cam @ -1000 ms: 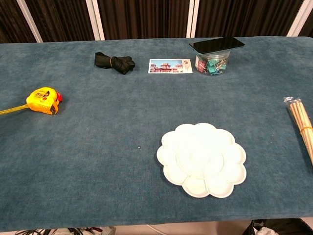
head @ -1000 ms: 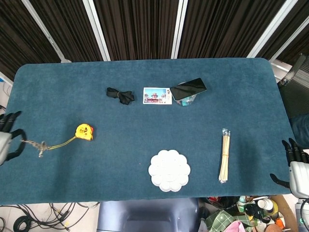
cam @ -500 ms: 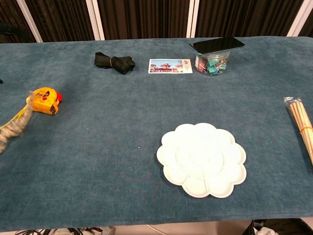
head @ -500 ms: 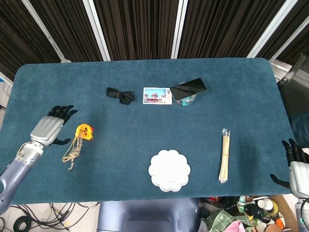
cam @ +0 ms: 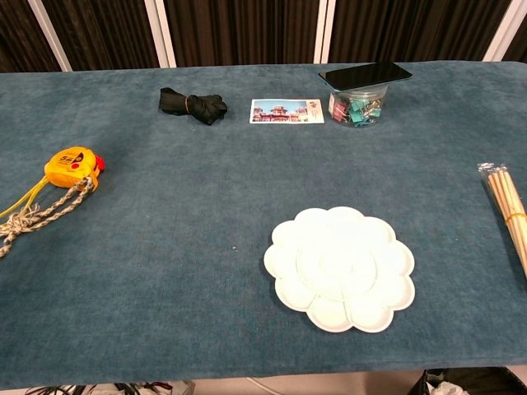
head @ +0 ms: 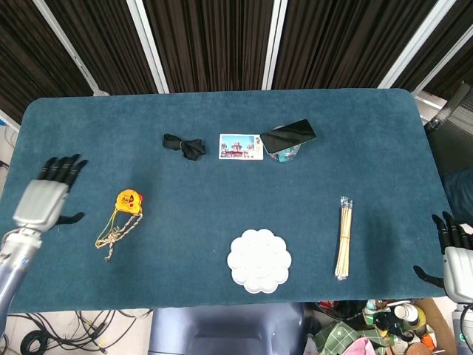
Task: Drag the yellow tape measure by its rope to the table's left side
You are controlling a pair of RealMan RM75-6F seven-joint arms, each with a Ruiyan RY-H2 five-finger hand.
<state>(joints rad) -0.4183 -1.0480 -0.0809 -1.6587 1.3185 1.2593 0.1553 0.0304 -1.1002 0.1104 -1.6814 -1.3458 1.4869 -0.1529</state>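
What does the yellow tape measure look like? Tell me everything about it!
The yellow tape measure is a small, rounded case, plastic-looking, with a red part on one side and dark print on top. It lies flat on the blue table, near the left side. A braided tan rope with a yellow loop trails loosely from it. No hand touches it.

Your left hand (head: 44, 200) hovers open over the counter's (head: 222, 244) left edge, fingers spread, holding nothing. The tape measure (head: 128, 201) lies just right of it, its rope (head: 112, 235) slack in a loose heap below. Your right hand (head: 454, 251) sits off the counter's right corner, fingers apart.
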